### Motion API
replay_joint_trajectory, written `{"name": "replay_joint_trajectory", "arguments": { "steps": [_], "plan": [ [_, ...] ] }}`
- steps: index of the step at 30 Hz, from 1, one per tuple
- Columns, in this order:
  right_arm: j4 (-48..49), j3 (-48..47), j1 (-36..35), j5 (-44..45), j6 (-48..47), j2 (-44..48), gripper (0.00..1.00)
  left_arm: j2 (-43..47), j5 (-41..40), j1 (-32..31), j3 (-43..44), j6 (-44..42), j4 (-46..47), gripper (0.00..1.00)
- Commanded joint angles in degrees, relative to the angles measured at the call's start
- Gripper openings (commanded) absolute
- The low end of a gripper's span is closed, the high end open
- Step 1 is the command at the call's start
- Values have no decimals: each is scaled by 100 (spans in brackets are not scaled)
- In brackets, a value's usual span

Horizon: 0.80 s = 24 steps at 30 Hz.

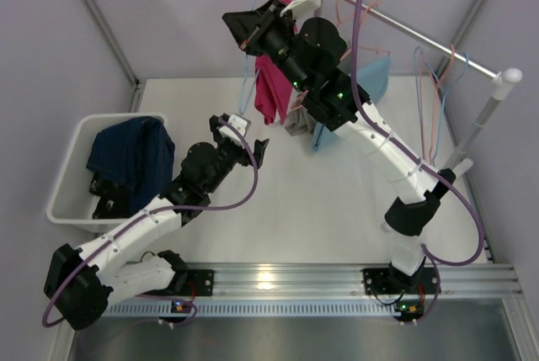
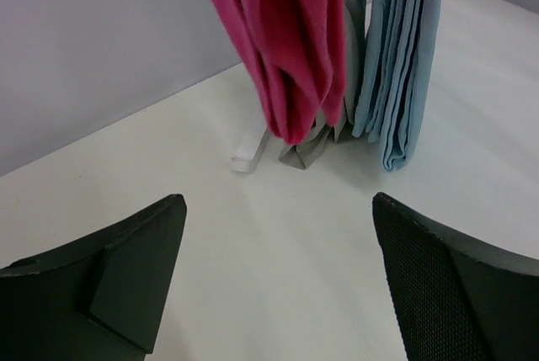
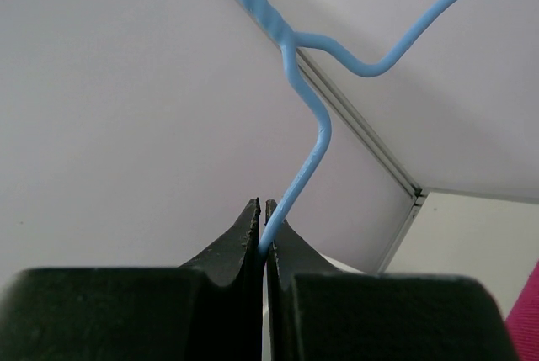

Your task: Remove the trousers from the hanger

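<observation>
Hanging at abt 12 o'clock of the table in the top view, the magenta trousers are folded over what appears to be the blue wire hanger. Hems hang well above the surface. The navy trousers lie heaped in the white bin at 9 o'clock. A dark cloth sits under them; print too small to confirm.

Tools:
- Right gripper: raised at 12 o'clock, left end of the rail. Wrist view shows the jaws pinched fully together on the hanger wire, just below its bend. Grip looks narrow, at the tips only.
- Left gripper: well above the table, pointing toward 12 o'clock at the magenta pair. Jaws spread wide, nothing held. Well short of the cloth.

Neighbours: grey cloth and light-blue cloth hang at 3 o'clock of the magenta pair, grey touching it.

Handling, by judgement: cloth is light, soft and limp, no fragility. It should slide off thin wire w/ little resistance, but folds will bunch and slip if pinched thinly. Recommend the left gripper takes a thick fold low on the magenta pair, on the side away from the grey cloth. The wire may swing or twist in the right grip when pulled.
</observation>
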State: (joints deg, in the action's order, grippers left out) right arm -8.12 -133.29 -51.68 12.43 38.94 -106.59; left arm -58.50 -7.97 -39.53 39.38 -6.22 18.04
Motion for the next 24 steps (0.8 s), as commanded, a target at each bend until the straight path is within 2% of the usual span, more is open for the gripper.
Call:
{"name": "replay_joint_trajectory", "arguments": {
  "steps": [1,4,9,13,16,24],
  "plan": [
    [1049,-487,-114,-127,-361,410,0,-144,-127,-20,588,419,577,95],
    [1049,-487,-140,-109,-396,410,0,-267,-3,-20,738,420,630,92],
    [988,-478,-149,-161,-404,472,0,-329,-626,50,861,315,709,77],
    [988,-452,-149,-267,-352,498,0,-294,-890,181,896,52,841,70],
    [988,-452,-158,-346,-273,490,0,-302,-874,462,984,24,1025,67],
    [970,-408,-228,-478,-150,498,0,-372,-610,745,1239,-46,1210,48]
  ]
}}
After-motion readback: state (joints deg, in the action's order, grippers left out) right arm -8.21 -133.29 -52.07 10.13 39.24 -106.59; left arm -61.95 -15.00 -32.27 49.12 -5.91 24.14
